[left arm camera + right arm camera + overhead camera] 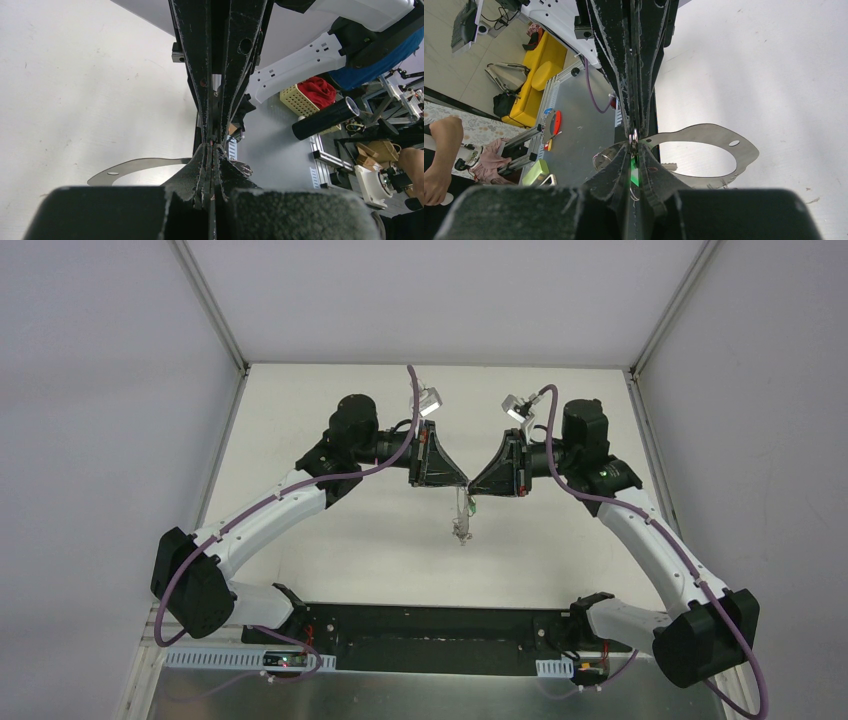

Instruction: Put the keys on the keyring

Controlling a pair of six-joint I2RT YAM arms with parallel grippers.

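White worktop (540, 550) below | left tool (212, 150) pinched fully shut, its catch hidden | right tool (634, 150) nipped on green key (634, 174), clear only in right wrist view | keyring (461, 525) dangles midair under both tips, tiny overhead

left arm (285, 505): jaws closed | right arm (645, 535): jaws clamped | tips near-touching

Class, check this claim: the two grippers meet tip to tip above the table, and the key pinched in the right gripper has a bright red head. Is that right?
Not quite: the key has a bright green head, not red; the right wrist view shows it pinched in the right gripper. The rest holds: the left gripper meets it tip to tip above the table.
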